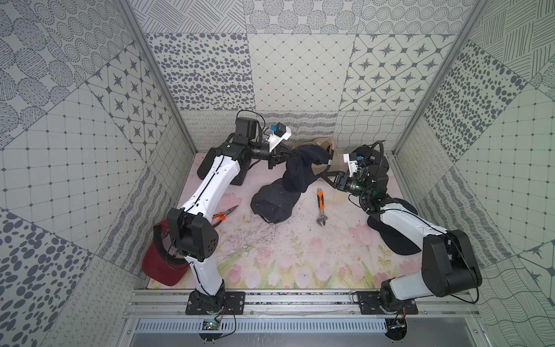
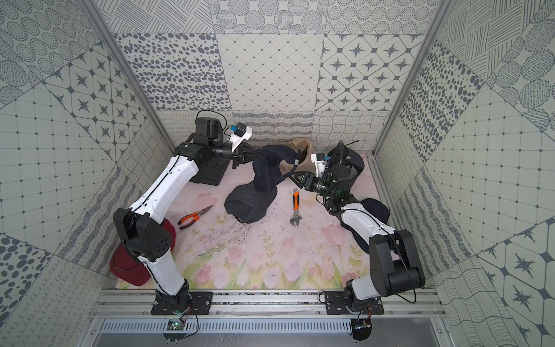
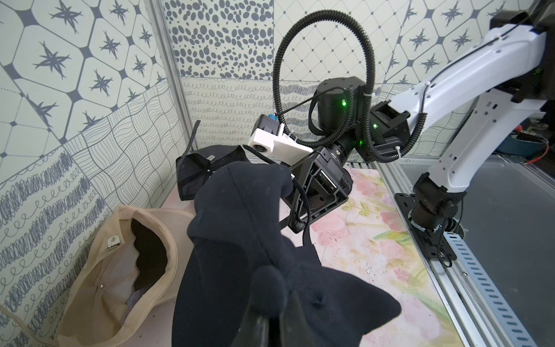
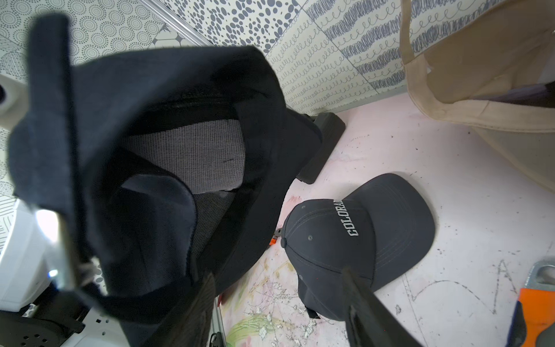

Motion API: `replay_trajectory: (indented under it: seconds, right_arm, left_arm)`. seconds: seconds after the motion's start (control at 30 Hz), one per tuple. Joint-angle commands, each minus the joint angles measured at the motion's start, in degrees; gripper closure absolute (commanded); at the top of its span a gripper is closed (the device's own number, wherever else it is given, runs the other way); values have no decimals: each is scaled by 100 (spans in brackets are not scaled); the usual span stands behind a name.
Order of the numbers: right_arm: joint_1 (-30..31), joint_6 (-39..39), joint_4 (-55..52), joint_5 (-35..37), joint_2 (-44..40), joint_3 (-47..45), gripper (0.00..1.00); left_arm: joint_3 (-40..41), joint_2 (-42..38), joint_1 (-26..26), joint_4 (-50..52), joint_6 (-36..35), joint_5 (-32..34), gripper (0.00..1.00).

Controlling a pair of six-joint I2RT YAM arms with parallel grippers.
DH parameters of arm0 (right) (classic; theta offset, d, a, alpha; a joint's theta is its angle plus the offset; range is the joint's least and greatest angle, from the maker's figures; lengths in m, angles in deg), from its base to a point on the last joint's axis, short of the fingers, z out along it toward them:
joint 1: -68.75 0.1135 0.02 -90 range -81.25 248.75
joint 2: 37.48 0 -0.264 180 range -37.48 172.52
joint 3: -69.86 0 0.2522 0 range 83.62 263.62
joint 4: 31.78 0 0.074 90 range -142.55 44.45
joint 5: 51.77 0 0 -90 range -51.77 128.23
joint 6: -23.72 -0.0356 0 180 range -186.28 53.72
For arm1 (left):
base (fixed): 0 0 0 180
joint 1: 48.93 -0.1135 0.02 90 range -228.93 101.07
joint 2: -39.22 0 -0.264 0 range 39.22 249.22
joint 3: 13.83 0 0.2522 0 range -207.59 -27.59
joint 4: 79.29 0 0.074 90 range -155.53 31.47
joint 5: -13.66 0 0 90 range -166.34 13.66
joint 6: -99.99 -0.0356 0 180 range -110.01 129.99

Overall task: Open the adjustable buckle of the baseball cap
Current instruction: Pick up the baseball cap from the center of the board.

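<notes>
Both my grippers are at the far middle of the floral table mat (image 1: 285, 258). My left gripper (image 1: 289, 155) is pinched tight on a bunch of crown fabric of the navy baseball cap (image 1: 295, 177). The cap hangs from it, clear of the mat. In the left wrist view the fabric is wadded over my fingers (image 3: 258, 327).

My right gripper (image 1: 324, 176) sits just beside the cap's rear opening, jaws apart. In the right wrist view its fingers (image 4: 366, 309) stand wide with nothing between them, and the cap's lining is next to one of them. The rear strap (image 1: 330, 154) spans the opening just above the right gripper, with a small silvery buckle (image 1: 329, 162) on it. The buckle is blurred in the right wrist view, so I can't tell whether a finger touches it or whether it is fastened.

A dark grey COLORADO cap (image 1: 271, 204) lies on the mat under the hanging cap. A tan cap (image 1: 326, 145) is behind it by the back wall, inside showing. An adjustable wrench (image 1: 320, 207) with an orange grip lies near the right gripper, and orange-handled pliers (image 1: 223, 214) lie beside my left arm. A red cap (image 1: 160, 267) is at the near left corner, partly under that arm. Another dark cap (image 1: 387, 237) is under my right arm.
</notes>
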Motion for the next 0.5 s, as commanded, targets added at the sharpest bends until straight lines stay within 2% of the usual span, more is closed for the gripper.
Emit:
replay_trajectory:
  seconds: [0.0,0.17,0.3,0.37,0.4,0.43,0.47]
  right_arm:
    - [19,-143,432,-66,-389,-158,34]
    - [-7,315,311,-63,-986,-441,39]
    - [-101,324,318,-256,-1293,-576,47]
    - [-113,346,305,-535,-1296,-523,57]
    - [-113,345,317,-677,-1259,-482,59]
    - [-113,334,340,-830,-1215,-420,58]
    - [-113,293,388,-902,-1174,-389,50]
  left_arm:
    - [-272,131,-80,744,-765,-728,100]
    - [-559,350,-75,968,-809,-752,100]
    - [-562,385,-82,892,-750,-745,100]
    - [-577,409,-81,839,-696,-771,100]
    - [-588,413,-80,826,-676,-780,100]
    - [-601,420,-79,814,-658,-797,100]
    - [-608,421,-81,793,-646,-807,100]
